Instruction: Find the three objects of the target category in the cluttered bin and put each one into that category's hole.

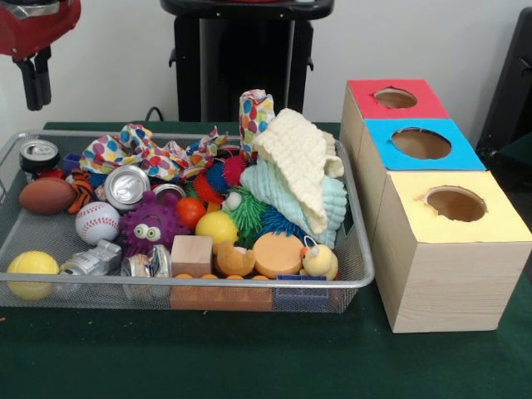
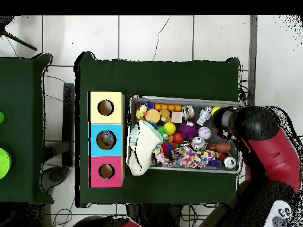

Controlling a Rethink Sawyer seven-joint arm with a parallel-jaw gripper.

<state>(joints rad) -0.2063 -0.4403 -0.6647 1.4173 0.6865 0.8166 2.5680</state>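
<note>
Three holes wait in the boxes beside the bin — red (image 1: 396, 98), blue (image 1: 421, 143) and yellow (image 1: 455, 204) — and none of the sorting looks begun. The hand (image 1: 34, 83) hangs at the top left of the front view, above the wire bin's (image 1: 349, 278) end farthest from the boxes; its two dark fingers point down, close together with only a slim gap, and hold nothing. The target category is not told, so the likeliest candidates are a guess: the cans. One soda can (image 1: 38, 155) stands upright almost straight below the hand, top up. A second, silver can (image 1: 126, 184) lies tilted a little further into the bin, its open end toward the camera, and a crushed can (image 1: 93, 260) lies on its side near the front rim, beside the wooden block. Whatever is picked must then cross the whole bin to reach a hole.

A heap of cloths (image 1: 301, 179) covers the bin's box end and may hide more. Everything sits on a green tabletop (image 1: 249, 357); pale wall behind, tiled floor around.
</note>
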